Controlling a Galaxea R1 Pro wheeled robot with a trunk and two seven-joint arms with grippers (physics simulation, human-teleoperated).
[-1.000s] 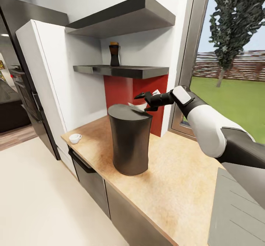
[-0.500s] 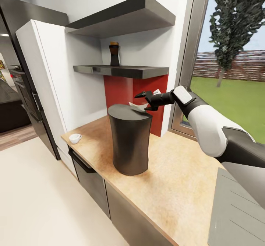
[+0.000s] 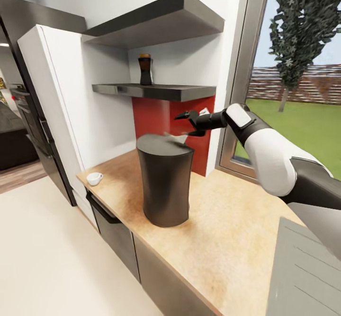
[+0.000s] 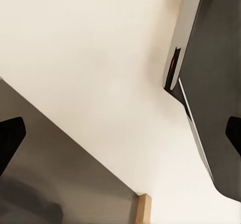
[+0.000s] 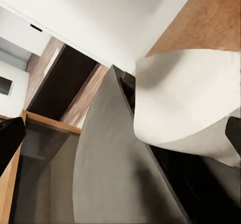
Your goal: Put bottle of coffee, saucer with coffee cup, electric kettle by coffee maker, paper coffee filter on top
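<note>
The dark grey coffee maker stands on the tan kitchen countertop. The white paper coffee filter lies on the back edge of its flat top. My right gripper hovers open just above and behind the filter, not touching it. The bottle of coffee stands on the kitchen shelf. The coffee cup sits at the counter's left end. My left gripper is open and holds nothing, with the floor behind it. The saucer and the electric kettle are out of view.
A second grey shelf hangs above the first. A tall white cabinet bounds the counter at the left, a window at the right. A red panel backs the coffee maker. A grey ridged surface lies at the near right.
My right gripper has risen a little off the coffee maker's top and drawn back, leaving the filter lying there. The head view has shifted slightly.
</note>
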